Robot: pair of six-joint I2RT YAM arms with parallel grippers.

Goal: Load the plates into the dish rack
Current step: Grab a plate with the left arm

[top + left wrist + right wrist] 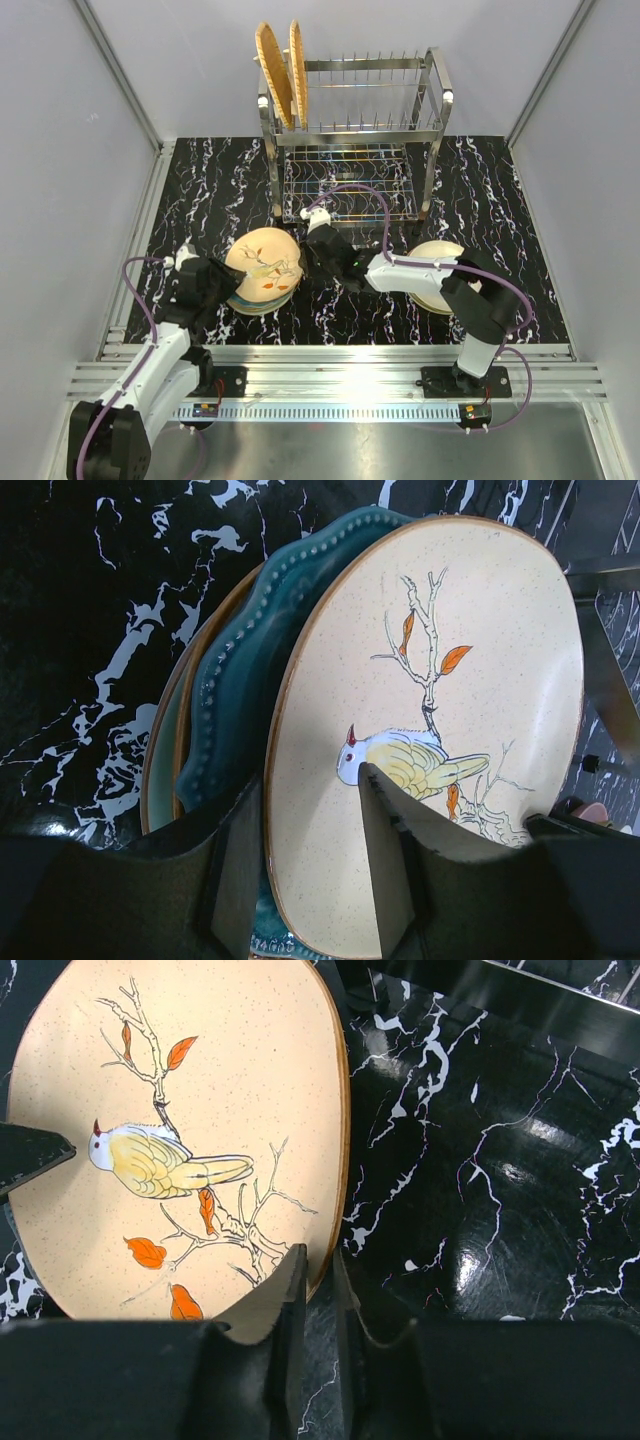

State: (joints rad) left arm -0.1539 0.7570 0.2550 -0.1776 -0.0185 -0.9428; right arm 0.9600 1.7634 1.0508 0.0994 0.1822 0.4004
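A cream plate with a bird-and-branch print (262,262) lies nearly flat on a stack of plates at the left. My right gripper (318,1290) is shut on its brown rim (340,1160), seen from above at the plate's right side (305,262). My left gripper (300,870) straddles the opposite rim with its jaws apart, one finger (385,860) over the plate's face (470,600). A teal plate (240,680) lies just under it. The dish rack (360,125) stands at the back with two orange woven plates (272,70) upright in its top tier.
A second stack of pale plates (435,250) sits at the right, partly under my right arm. The rack's lower grid shelf (345,185) faces the plates. Grey walls close in the black marbled table (200,190) on three sides.
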